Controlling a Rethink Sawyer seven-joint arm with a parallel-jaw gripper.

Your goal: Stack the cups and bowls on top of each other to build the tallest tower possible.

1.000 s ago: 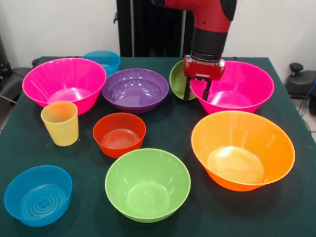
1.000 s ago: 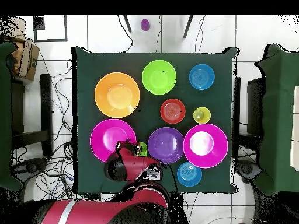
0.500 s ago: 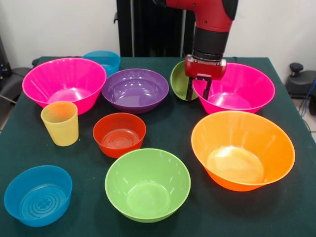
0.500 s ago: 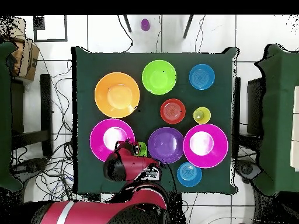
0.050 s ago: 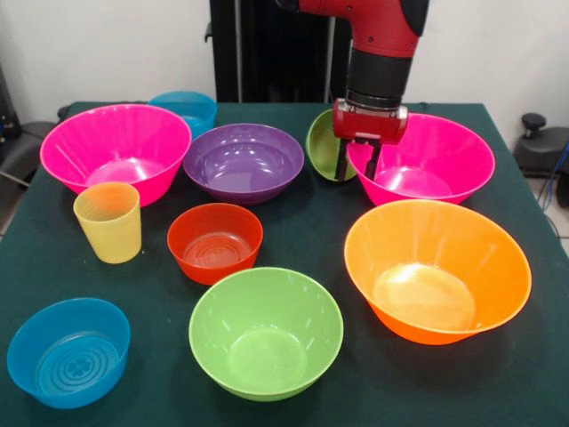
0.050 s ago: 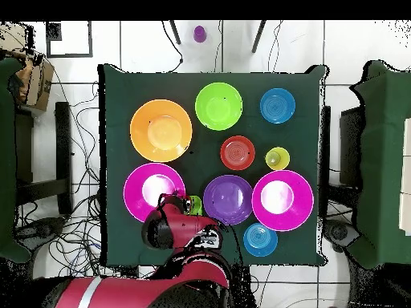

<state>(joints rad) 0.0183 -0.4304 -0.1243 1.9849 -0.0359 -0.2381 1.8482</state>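
Front view: gripper (image 5: pixel 355 167) grips tilted lime-green bowl (image 5: pixel 322 145).

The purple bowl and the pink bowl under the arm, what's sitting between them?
A small lime green bowl, tipped up on edge, lies between the purple bowl and that pink bowl. The front view shows it best.

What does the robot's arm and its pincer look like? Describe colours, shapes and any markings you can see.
The arm is a thick, rounded tube in glossy red, ending in a black cylindrical wrist with a thin metal ring. Below sits a boxy red block carrying the pincer, which has two slim dark fingers. From overhead, the arm shows a pale grey band further back. No readable markings are visible.
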